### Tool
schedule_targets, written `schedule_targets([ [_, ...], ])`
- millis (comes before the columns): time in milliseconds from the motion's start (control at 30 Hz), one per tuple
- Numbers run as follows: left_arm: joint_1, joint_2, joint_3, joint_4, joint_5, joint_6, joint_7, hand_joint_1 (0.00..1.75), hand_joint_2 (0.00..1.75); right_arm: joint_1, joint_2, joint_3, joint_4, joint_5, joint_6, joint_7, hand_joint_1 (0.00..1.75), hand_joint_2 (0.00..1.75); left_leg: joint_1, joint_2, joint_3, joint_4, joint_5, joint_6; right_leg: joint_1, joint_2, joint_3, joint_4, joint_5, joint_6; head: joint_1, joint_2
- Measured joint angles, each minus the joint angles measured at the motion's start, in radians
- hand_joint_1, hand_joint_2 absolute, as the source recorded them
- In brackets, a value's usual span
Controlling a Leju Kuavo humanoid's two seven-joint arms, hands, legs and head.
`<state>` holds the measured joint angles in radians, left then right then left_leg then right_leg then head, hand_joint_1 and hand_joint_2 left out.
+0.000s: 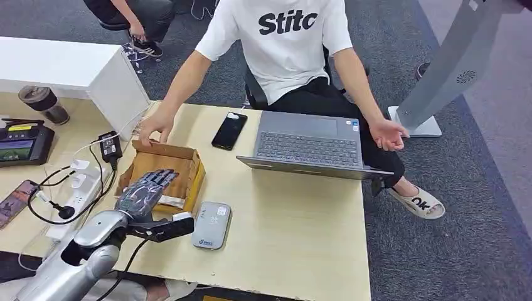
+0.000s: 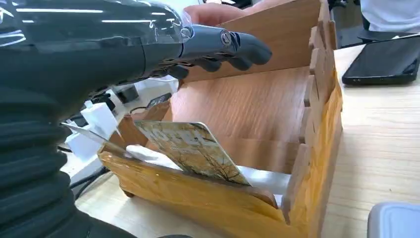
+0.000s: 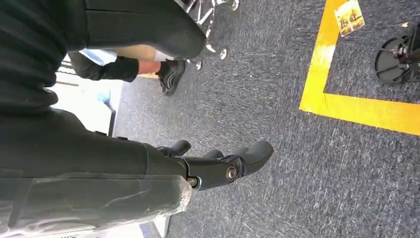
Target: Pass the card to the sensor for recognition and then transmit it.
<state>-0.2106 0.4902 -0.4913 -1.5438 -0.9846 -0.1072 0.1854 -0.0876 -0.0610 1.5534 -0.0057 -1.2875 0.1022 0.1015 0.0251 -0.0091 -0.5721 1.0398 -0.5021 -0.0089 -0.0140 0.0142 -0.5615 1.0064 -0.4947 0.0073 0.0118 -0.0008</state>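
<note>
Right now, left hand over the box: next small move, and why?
Probably lower the left hand into the wooden box and bring its fingers down toward the card. The hand hovers above the box holding nothing, fingers extended, while the card leans tilted against the box's near wall, ungrasped. A person's hand rests on the far rim, so go slowly.

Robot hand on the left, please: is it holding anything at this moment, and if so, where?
Nothing is held. The left robot hand hovers over the wooden box, fingers extended, above the card leaning inside.
</note>
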Motion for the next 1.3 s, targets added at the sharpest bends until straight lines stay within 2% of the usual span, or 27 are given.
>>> schedule_targets([
  [400, 0.004, -0.005, 0.000, 0.004, -0.004, 0.000, 0.000, 0.00, 1.75, 0.000, 0.000, 0.000, 0.000, 0.001, 0.000, 0.009, 0.00, 1.75, 0.000, 0.000, 0.000, 0.000, 0.000, 0.000, 0.000, 0.000, 0.000, 0.000, 0.000, 0.000, 0.000, 0.000],
  [533, 0.005, -0.005, 0.000, 0.004, -0.005, 0.000, 0.000, 0.17, 1.75, 0.000, 0.000, 0.000, 0.000, 0.001, 0.000, 0.011, 0.00, 1.75, 0.000, 0.000, 0.000, 0.000, 0.000, 0.000, 0.000, 0.000, 0.000, 0.000, 0.000, 0.000, 0.000, 0.000],
  [667, 0.004, -0.005, 0.000, 0.004, -0.005, -0.003, -0.006, 0.17, 1.75, 0.000, 0.000, 0.000, 0.000, 0.001, 0.000, 0.012, 0.00, 1.75, 0.000, 0.000, 0.000, 0.000, 0.000, 0.000, 0.000, 0.000, 0.000, 0.000, 0.000, 0.000, 0.000, 0.000],
  [767, 0.004, -0.005, 0.000, 0.004, -0.005, -0.004, -0.006, 0.35, 1.75, 0.000, 0.000, 0.000, 0.000, 0.001, 0.000, 0.012, 0.00, 1.75, 0.000, 0.000, 0.000, 0.000, 0.000, 0.000, 0.000, 0.000, 0.000, 0.000, 0.000, 0.000, 0.000, 0.000],
  [800, 0.004, -0.005, 0.000, 0.004, -0.005, -0.005, -0.006, 0.47, 1.75, 0.000, 0.000, 0.000, 0.000, 0.001, 0.000, 0.012, 0.00, 1.75, 0.000, 0.000, 0.000, 0.000, 0.000, 0.000, 0.000, 0.000, 0.000, 0.000, 0.000, 0.000, 0.000, 0.000],
  [867, 0.004, -0.005, 0.000, 0.004, -0.004, -0.008, -0.007, 0.54, 1.75, 0.000, 0.000, 0.000, 0.000, 0.002, 0.000, 0.012, 0.00, 1.75, 0.000, 0.000, 0.000, 0.000, 0.000, 0.000, 0.000, 0.000, 0.000, 0.000, 0.000, 0.000, 0.000, 0.000],
  [933, 0.004, -0.005, 0.000, 0.004, -0.003, -0.009, -0.007, 0.86, 1.75, 0.000, 0.000, 0.000, 0.000, 0.002, 0.000, 0.012, 0.00, 1.75, 0.000, 0.000, 0.000, 0.000, 0.000, 0.000, 0.000, 0.000, 0.000, 0.000, 0.000, 0.000, 0.000, 0.000],
  [967, 0.004, -0.005, 0.000, 0.004, -0.003, -0.010, -0.007, 1.06, 1.75, 0.000, 0.000, 0.000, 0.000, 0.002, 0.000, 0.012, 0.00, 1.75, 0.000, 0.000, 0.000, 0.000, 0.000, 0.000, 0.000, 0.000, 0.000, 0.000, 0.000, 0.000, 0.000, 0.000],
  [1000, 0.004, -0.005, 0.000, 0.004, -0.003, -0.010, -0.007, 1.41, 1.75, 0.000, 0.000, 0.000, 0.000, 0.002, 0.000, 0.012, 0.00, 1.75, 0.000, 0.000, 0.000, 0.000, 0.000, 0.000, 0.000, 0.000, 0.000, 0.000, 0.000, 0.000, 0.000, 0.000],
  [1033, 0.004, -0.005, 0.000, 0.004, -0.003, -0.010, -0.007, 1.57, 1.75, 0.000, 0.000, 0.000, 0.000, 0.002, 0.000, 0.012, 0.00, 1.75, 0.000, 0.000, 0.000, 0.000, 0.000, 0.000, 0.000, 0.000, 0.000, 0.000, 0.000, 0.000, 0.000, 0.000],
  [1067, 0.004, -0.005, 0.000, 0.004, -0.003, -0.010, -0.007, 1.59, 1.75, 0.000, 0.000, 0.000, 0.000, 0.002, 0.000, 0.012, 0.00, 1.75, 0.000, 0.000, 0.000, 0.000, 0.000, 0.000, 0.000, 0.000, 0.000, 0.000, 0.000, 0.000, 0.000, 0.000],
  [1133, 0.004, -0.005, 0.000, 0.004, -0.003, -0.011, -0.008, 1.75, 1.75, 0.000, 0.000, 0.000, 0.000, 0.002, 0.000, 0.012, 0.00, 1.75, 0.000, 0.000, 0.000, 0.000, 0.000, 0.000, 0.000, 0.000, 0.000, 0.000, 0.000, 0.000, 0.000, 0.000],
  [1300, 0.010, -0.002, 0.000, 0.004, -0.003, -0.006, -0.010, 1.75, 1.75, 0.000, 0.000, 0.000, 0.000, -0.001, 0.000, 0.016, 0.00, 1.75, 0.000, 0.000, 0.000, 0.000, 0.000, 0.000, 0.000, 0.000, 0.000, 0.000, 0.000, 0.000, 0.000, 0.000],
])
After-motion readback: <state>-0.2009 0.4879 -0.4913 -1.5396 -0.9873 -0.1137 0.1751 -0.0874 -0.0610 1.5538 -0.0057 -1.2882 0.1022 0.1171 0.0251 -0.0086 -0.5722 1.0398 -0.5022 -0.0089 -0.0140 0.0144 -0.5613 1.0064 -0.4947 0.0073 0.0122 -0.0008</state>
